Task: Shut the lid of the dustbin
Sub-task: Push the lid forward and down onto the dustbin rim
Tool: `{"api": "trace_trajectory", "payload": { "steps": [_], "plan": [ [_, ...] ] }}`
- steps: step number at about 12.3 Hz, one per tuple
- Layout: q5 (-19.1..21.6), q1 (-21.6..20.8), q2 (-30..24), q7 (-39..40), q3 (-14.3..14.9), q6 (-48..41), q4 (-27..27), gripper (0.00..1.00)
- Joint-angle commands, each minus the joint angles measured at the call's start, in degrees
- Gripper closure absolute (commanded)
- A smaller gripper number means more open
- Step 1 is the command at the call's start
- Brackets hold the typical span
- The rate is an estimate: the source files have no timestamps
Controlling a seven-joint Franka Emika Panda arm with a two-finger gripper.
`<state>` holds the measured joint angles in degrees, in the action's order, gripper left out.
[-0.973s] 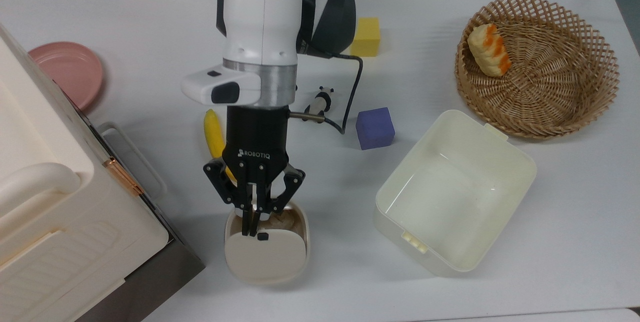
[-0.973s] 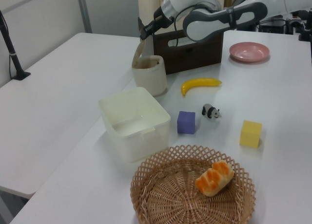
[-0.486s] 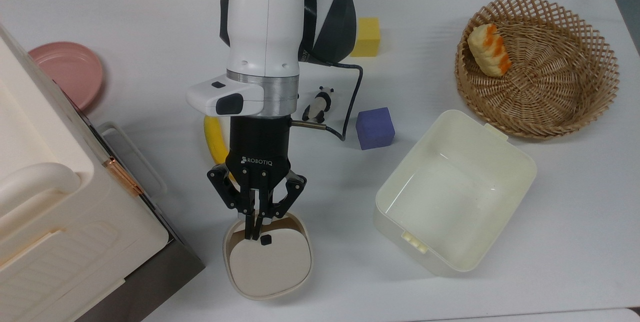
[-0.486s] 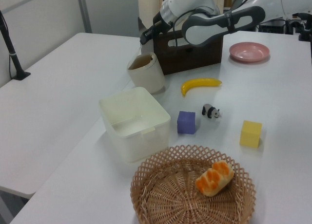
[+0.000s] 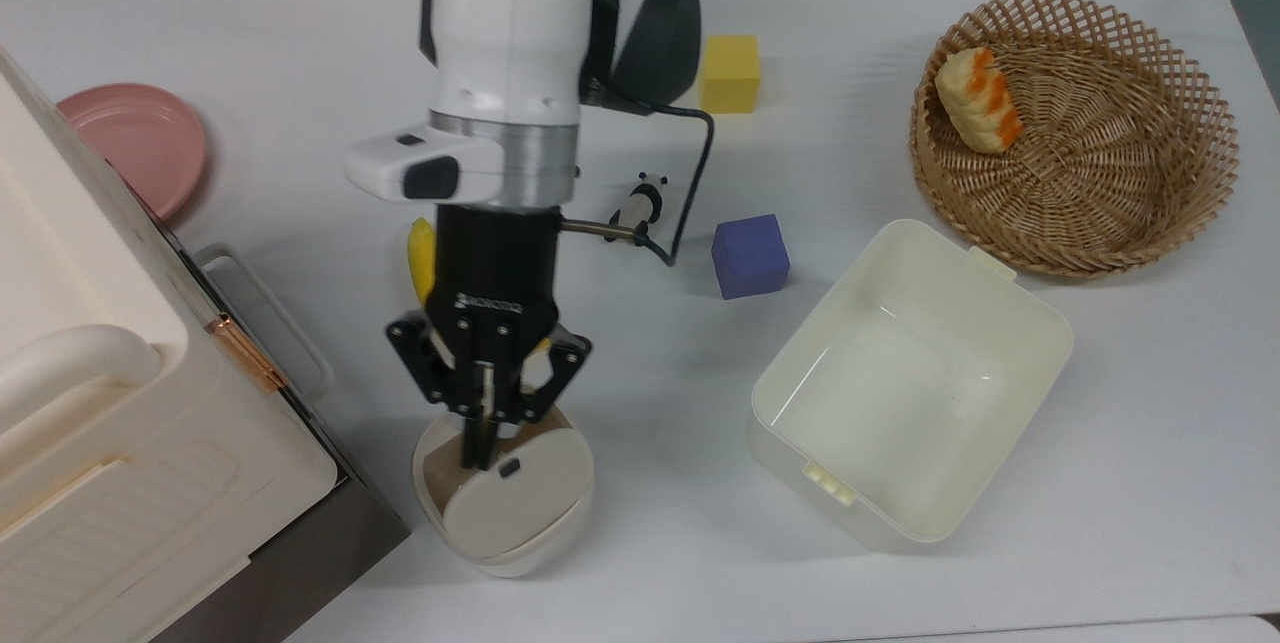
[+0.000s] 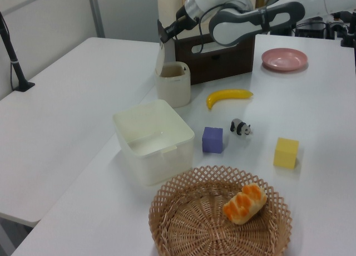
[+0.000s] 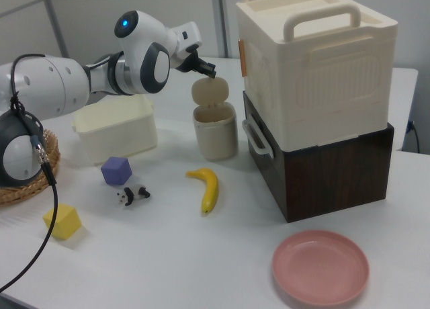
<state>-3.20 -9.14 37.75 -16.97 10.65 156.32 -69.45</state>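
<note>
Hand (image 5: 477,451) with fingers drawn close together, pinching the upper edge of the lid (image 5: 515,501) beside its small black square mark. Lid raised above the mouth of the dustbin (image 5: 500,548), standing near upright in the left view (image 6: 160,58) and the right view (image 7: 209,91), its lower edge at the bin's rim on the side away from the banana (image 5: 421,258). Bin mouth open, beige inside showing under the lid in the top view.

Compared with half a second ago: lid still raised above the mouth; dustbin now upright on the worktop (image 5: 300,73) instead of tipped, and shifted toward the top view's left, nearer the big storage box (image 5: 120,403). Hand likewise moved toward the top view's left, grip on the lid unchanged.

Left to right in the top view: pink plate (image 5: 135,143) and storage box, then dustbin under the hand, then purple cube (image 5: 750,256) and yellow block (image 5: 730,73), cream tub (image 5: 1030,323), wicker basket (image 5: 1170,213).
</note>
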Motion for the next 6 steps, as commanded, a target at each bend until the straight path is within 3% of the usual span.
{"api": "trace_trajectory", "payload": {
  "steps": [1,6],
  "plan": [
    [0.21,0.52,-2.77,2.03,0.42,0.92,-3.06,0.90],
    [0.57,0.09,-2.86,1.59,0.16,0.92,-2.71,0.90]
  ]
}}
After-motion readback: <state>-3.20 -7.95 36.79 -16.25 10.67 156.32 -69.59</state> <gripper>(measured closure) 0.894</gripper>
